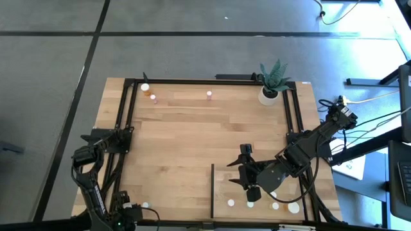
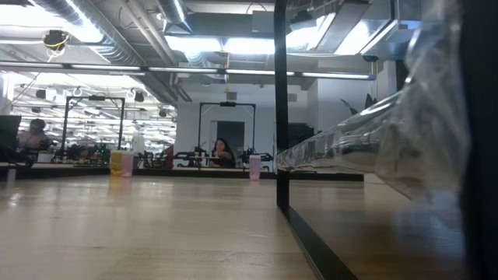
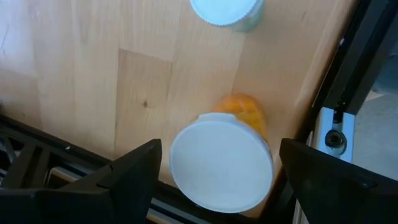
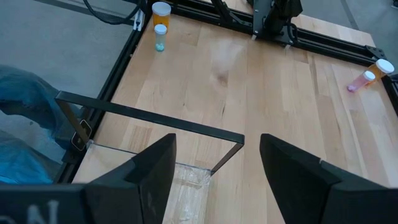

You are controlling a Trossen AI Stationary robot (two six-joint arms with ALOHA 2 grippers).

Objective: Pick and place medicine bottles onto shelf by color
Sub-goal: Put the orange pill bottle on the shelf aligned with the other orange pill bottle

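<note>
Plank tabletop [image 1: 192, 135] lies under both arms. Left gripper [image 3: 217, 180], lower left in the high view, hangs wide open and empty over an orange bottle [image 3: 224, 158]. Right gripper [image 1: 252, 187] hovers half-open, empty, above the shelf [image 1: 225, 186] at lower right, where white-capped bottles [image 1: 275, 206] stand. A potted plant [image 1: 271, 86] occupies the upper right corner.

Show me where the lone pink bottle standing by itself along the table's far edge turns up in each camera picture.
High view: lone pink bottle at the far edge, mid-table.
Low view: small, upright in the distance, just left of the dark post.
Left wrist view: not in it.
Right wrist view: not in it.
Shared landmark: the shelf's dark upright edge.
</note>
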